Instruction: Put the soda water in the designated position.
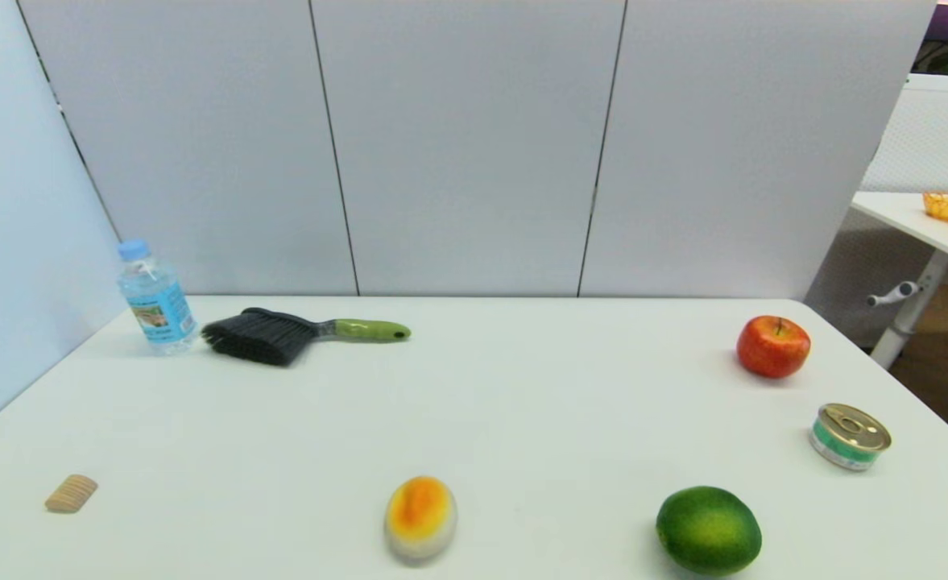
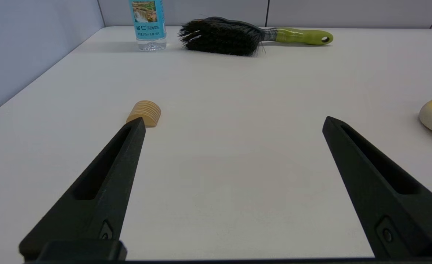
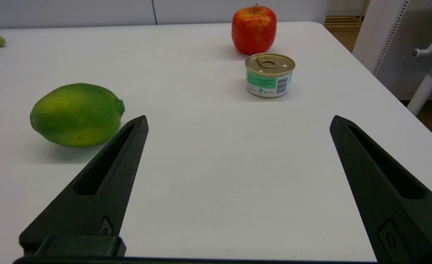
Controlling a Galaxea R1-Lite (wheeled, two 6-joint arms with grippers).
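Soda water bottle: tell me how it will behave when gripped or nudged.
The soda water stands tall on a narrow base, so a high push would probably tip it. Its clear plastic wall looks thin and may flex. It appears full, so likely fairly heavy for its size.

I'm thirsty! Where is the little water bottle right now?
In the head view the soda water stands upright at the table's far left corner, just left of the black brush, near the wall.

Blue-capped soda water stands upright, far-left corner.
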